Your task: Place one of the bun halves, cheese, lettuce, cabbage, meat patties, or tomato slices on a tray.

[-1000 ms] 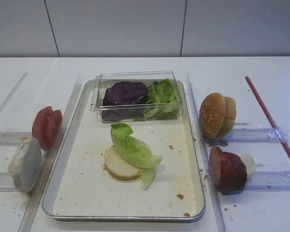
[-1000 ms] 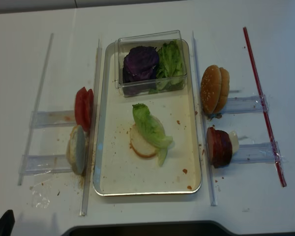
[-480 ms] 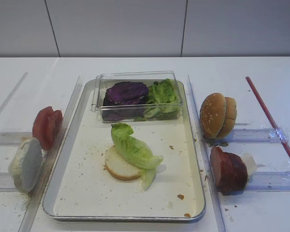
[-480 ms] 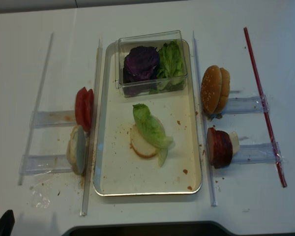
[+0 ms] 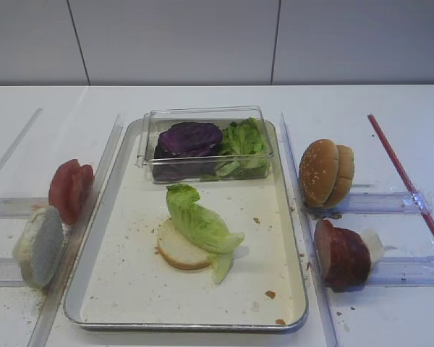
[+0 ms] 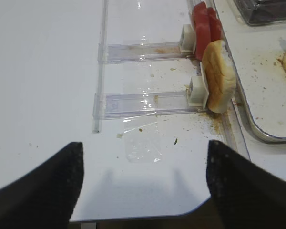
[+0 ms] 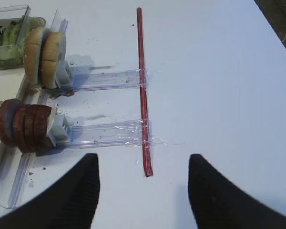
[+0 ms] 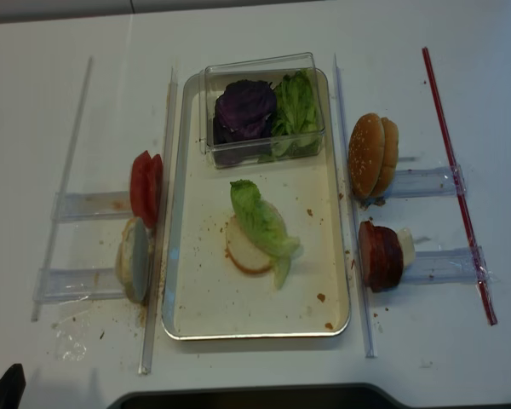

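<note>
Exterior high: two sesame bun halves (image 5: 325,173), one lettuce (image 5: 200,224).

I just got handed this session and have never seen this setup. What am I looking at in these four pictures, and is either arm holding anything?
It is a two-armed table robot with a camera on each wrist. Two pictures look down on the whole table; the other two look out from the wrists.

In the middle lies the silver tray. On it, a pale bun half with a lettuce leaf draped over it, and a clear box of purple and green leaves at the far end.

Left of the tray, in clear racks: tomato slices and another bun half, standing on edge. Right of it: sesame buns and meat patties.

The dark shapes at the bottom of the wrist views are the left gripper and right gripper. Both stand open over bare table, holding nothing.
</note>
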Action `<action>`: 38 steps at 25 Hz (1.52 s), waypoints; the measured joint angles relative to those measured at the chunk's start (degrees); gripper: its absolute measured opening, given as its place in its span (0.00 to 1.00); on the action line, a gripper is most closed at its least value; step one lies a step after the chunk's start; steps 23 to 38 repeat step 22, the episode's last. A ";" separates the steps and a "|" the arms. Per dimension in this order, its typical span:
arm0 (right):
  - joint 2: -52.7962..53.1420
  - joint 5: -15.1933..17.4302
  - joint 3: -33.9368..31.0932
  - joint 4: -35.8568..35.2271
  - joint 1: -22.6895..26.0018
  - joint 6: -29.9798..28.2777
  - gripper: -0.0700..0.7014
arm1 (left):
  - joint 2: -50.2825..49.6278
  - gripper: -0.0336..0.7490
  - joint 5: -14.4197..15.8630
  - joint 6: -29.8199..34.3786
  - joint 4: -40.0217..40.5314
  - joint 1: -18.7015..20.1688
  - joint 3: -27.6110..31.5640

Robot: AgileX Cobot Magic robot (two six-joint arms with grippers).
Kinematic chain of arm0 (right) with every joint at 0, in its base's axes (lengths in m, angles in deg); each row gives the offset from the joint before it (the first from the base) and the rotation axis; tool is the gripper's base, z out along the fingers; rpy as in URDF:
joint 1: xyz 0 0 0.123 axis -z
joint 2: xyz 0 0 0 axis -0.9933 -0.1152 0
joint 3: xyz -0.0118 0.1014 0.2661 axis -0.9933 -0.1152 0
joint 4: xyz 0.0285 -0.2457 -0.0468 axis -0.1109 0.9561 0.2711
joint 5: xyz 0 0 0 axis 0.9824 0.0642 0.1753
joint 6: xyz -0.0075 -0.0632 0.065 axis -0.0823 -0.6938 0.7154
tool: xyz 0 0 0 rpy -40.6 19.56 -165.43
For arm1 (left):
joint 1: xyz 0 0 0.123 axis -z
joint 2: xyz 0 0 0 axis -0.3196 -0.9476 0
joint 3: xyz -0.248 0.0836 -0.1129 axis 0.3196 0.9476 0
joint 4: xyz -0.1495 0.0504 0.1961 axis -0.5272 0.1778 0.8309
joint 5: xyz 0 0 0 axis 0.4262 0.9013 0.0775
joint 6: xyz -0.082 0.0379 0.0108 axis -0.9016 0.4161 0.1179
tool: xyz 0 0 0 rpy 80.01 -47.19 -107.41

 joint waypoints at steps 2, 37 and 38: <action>0.00 0.00 0.00 0.00 0.00 0.00 0.64 | 0.00 0.67 0.00 0.00 0.00 0.00 0.00; 0.00 0.00 0.00 0.00 0.00 0.00 0.64 | 0.00 0.67 0.00 0.00 0.00 0.00 0.00; 0.00 0.00 0.00 0.00 0.00 0.00 0.64 | 0.00 0.67 0.00 0.00 0.00 0.00 0.00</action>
